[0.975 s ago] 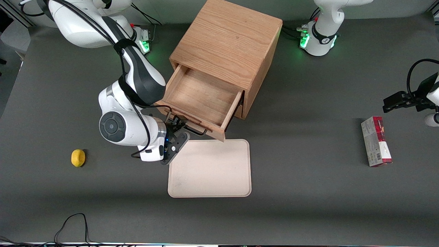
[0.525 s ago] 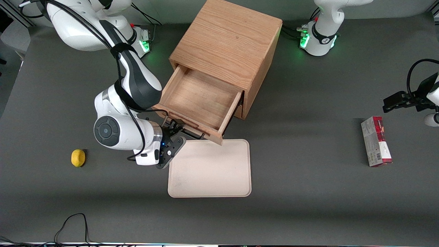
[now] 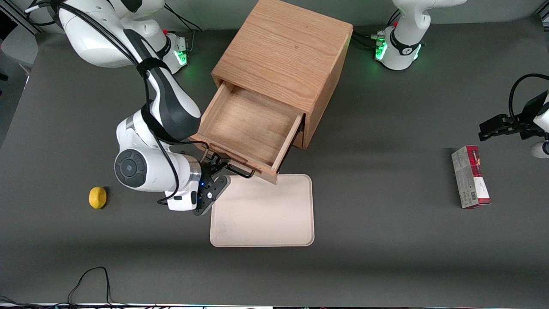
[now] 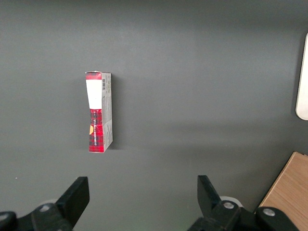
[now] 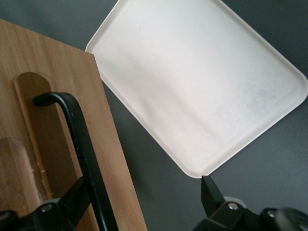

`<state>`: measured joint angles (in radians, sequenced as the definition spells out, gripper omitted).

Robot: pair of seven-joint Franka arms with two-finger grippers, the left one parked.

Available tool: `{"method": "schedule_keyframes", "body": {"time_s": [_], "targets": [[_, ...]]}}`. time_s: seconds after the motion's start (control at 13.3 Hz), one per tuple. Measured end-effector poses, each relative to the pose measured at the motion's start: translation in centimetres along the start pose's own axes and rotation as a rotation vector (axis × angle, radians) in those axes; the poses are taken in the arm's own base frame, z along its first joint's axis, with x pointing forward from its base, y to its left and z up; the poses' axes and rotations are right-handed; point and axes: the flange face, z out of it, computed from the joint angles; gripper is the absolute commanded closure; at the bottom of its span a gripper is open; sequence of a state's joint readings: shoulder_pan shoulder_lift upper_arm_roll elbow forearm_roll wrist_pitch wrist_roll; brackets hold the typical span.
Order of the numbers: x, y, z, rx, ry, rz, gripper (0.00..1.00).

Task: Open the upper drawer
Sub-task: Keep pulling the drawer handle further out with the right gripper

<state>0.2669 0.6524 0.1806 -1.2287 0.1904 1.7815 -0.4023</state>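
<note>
The upper drawer (image 3: 251,124) of the light-oak cabinet (image 3: 287,56) stands pulled far out, and its inside is empty. Its thin black wire handle (image 3: 238,171) runs along the front panel, on the side nearest the front camera. My right gripper (image 3: 216,166) is in front of that panel at the handle's end toward the working arm. In the right wrist view the gripper (image 5: 141,197) is open. The handle (image 5: 79,139) crosses the drawer front (image 5: 57,120) just inside one finger (image 5: 72,192), with the other finger (image 5: 209,192) far apart over the table. The bottom drawer is hidden under the open one.
A cream tray (image 3: 266,214) lies on the table just nearer the front camera than the drawer front; it also shows in the right wrist view (image 5: 202,86). A lemon (image 3: 98,197) lies toward the working arm's end. A red and white box (image 3: 469,177) lies toward the parked arm's end.
My gripper and wrist have shifted slightly toward the front camera. The drawer front has edged slightly the same way.
</note>
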Motion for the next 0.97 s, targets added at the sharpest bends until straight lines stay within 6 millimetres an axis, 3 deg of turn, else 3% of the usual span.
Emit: {"method": "schedule_keyframes", "body": {"time_s": [0.97], "targets": [[-0.1,3.8,-0.4,-0.019,0.065,0.046,0.0]]}}
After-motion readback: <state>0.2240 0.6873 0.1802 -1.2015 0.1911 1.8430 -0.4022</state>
